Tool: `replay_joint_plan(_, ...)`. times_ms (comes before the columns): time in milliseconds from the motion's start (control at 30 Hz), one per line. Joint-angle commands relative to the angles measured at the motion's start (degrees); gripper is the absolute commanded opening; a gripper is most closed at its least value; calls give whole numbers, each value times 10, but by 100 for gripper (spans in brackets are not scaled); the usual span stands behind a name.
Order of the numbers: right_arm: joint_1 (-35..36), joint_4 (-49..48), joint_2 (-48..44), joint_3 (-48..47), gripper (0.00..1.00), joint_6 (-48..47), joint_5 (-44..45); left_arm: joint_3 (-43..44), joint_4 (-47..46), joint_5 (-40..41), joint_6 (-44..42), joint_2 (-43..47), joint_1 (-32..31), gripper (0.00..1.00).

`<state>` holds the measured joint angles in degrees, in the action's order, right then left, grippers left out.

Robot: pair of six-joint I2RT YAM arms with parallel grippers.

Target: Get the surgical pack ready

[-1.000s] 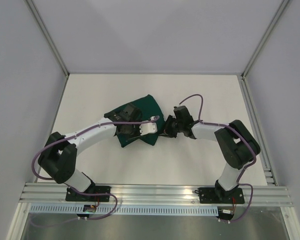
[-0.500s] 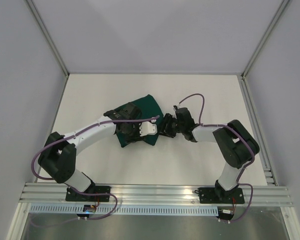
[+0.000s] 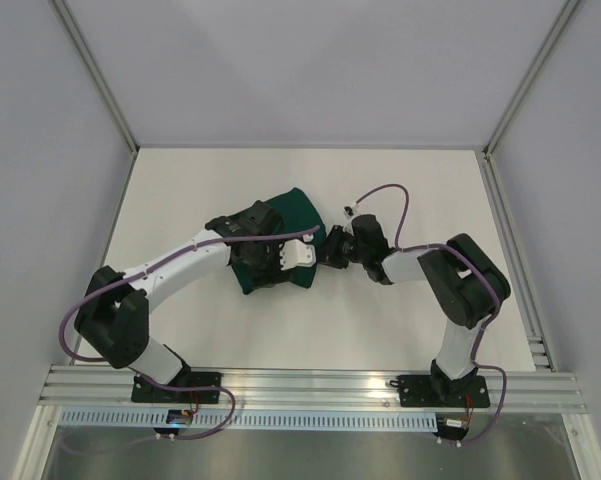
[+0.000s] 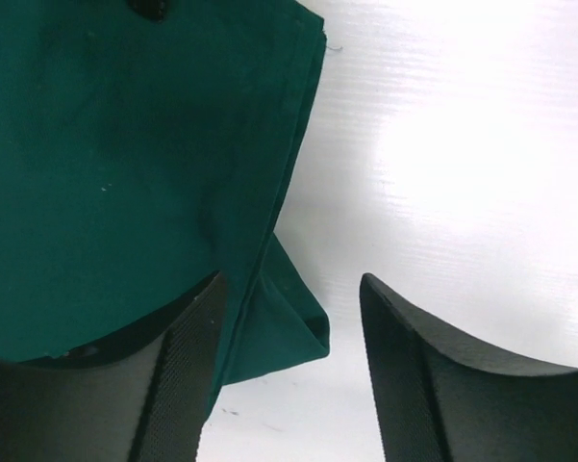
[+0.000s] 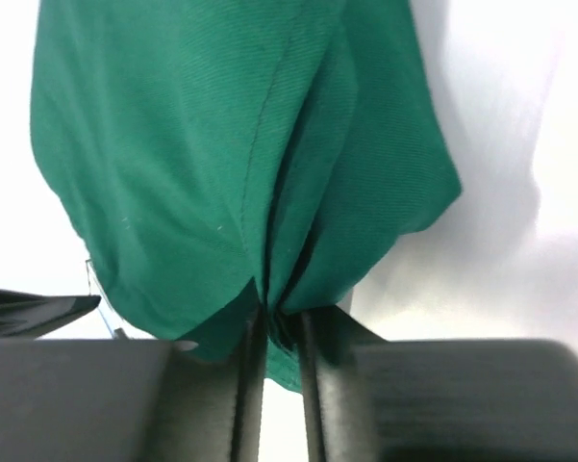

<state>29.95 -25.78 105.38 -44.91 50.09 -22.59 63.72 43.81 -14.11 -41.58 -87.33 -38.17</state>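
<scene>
The dark green drape (image 3: 290, 215) lies folded in a bundle at the table's middle. My left gripper (image 3: 270, 275) hovers over its left part, open; in the left wrist view its fingers (image 4: 183, 366) straddle the drape's folded corner (image 4: 289, 318) without closing on it. My right gripper (image 3: 325, 247) is at the bundle's right edge and is shut on a pinched fold of the drape (image 5: 269, 192); the cloth bunches between its jaws. The steel tray, scissors, forceps and gauze are not in view.
White table top (image 3: 410, 190) enclosed by grey walls with aluminium posts. A rail (image 3: 310, 385) runs along the near edge at the arm bases. Purple cables loop off both arms.
My right gripper has moved left into the drape's right edge and holds it. My left gripper shifted slightly up over the bundle.
</scene>
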Motion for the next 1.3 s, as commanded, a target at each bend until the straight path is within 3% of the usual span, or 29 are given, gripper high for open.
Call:
replay_joint_plan(0, 0, -86, -35, 12, 14, -9, -24, 33, 1, -25, 28, 30, 0, 67)
replay_joint_plan(167, 0, -136, -52, 30, 4, -17, -52, 43, -70, 42, 55, -3, 0, 77)
replay_joint_plan(233, 0, -152, -49, 29, 1, -11, -61, 54, -89, 59, 64, -25, -1, 87)
replay_joint_plan(667, -4, -266, -4, 25, 0, 41, -71, 34, -201, 117, 94, -75, -21, 86)
replay_joint_plan(867, -8, -271, -4, 24, 1, 48, -63, 11, -221, 114, 89, -86, -26, 85)
replay_joint_plan(1067, -10, -252, -11, 26, 1, 43, -49, 2, -239, 126, 92, -109, -30, 75)
replay_joint_plan(1267, -13, -249, -9, 33, 0, 53, -47, -6, -261, 134, 93, -108, -30, 39)
